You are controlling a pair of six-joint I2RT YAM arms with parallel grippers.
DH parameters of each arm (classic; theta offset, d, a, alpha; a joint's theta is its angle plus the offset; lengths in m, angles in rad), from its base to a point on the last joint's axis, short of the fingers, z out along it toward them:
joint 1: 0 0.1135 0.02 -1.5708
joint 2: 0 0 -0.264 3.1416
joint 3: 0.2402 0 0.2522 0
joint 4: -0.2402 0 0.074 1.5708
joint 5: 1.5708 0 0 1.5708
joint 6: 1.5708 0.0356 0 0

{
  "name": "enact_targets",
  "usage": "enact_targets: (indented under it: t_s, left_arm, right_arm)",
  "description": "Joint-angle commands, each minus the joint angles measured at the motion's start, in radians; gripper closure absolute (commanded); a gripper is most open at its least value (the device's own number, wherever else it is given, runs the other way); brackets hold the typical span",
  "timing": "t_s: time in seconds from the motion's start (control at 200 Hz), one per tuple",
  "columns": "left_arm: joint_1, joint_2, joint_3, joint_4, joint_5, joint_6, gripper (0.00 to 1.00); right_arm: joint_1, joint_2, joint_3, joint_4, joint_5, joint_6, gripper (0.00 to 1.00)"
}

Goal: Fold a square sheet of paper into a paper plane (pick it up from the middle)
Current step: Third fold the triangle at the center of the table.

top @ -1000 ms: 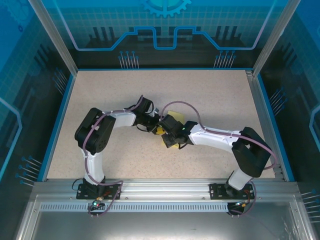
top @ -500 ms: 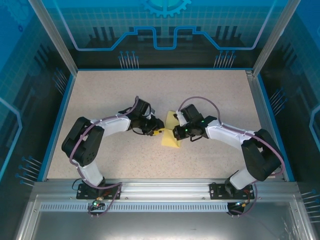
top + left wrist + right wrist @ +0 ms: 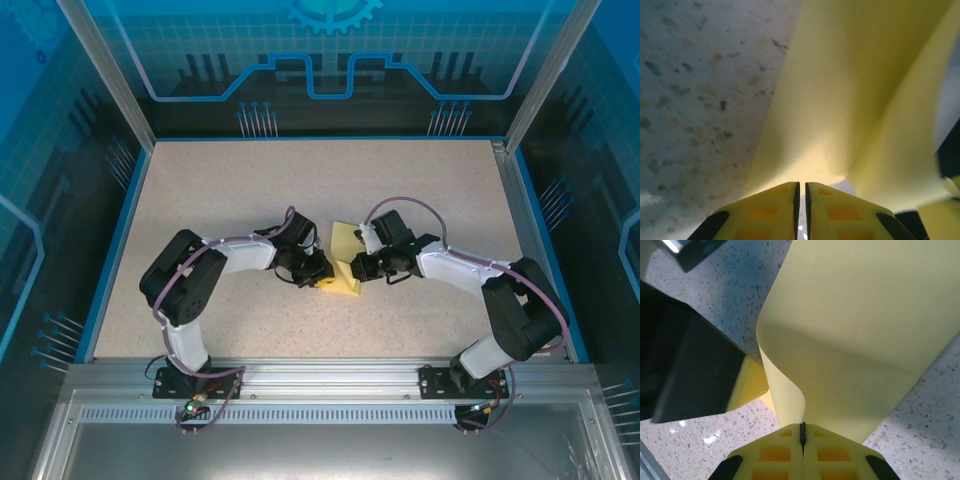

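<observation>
Left gripper (image 3: 322, 279) (image 3: 801, 188), fingers pressed nearly together, at the left edge of the sheet of paper (image 3: 346, 240) (image 3: 840, 100) (image 3: 865, 340). The sheet stands bent at the middle of the table (image 3: 220, 200). The right gripper (image 3: 358, 268) (image 3: 802, 432) is clamped on the sheet's curled right edge.

The pale-yellow square sheet of paper (image 3: 345, 240) is curled over.

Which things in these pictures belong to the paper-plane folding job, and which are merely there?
In the job:
- square sheet of paper, curled up off the table
- left gripper, at the sheet
- right gripper, pinching the sheet

Merely there:
- speckled table
- aluminium frame
- blue enclosure walls
</observation>
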Motion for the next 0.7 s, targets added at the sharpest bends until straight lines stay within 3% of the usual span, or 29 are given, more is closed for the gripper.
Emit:
enact_targets:
  t_s: [0.0, 0.26, 0.455, 0.695]
  left_arm:
    - [-0.005, 0.035, 0.037, -0.049, -0.026, 0.03, 0.85]
    - [0.004, 0.002, 0.066, -0.22, -0.188, 0.108, 0.87]
    - [0.029, -0.016, 0.047, -0.221, -0.194, 0.127, 0.87]
    - [0.029, -0.01, 0.075, -0.214, -0.184, 0.144, 0.85]
  right_arm:
    - [-0.012, -0.015, -0.007, 0.021, -0.009, 0.015, 0.95]
    - [-0.013, -0.001, 0.013, 0.035, -0.036, 0.028, 0.94]
    - [-0.012, 0.034, 0.038, 0.054, -0.075, 0.036, 0.94]
    - [-0.013, 0.124, 0.12, -0.016, -0.001, 0.021, 0.93]
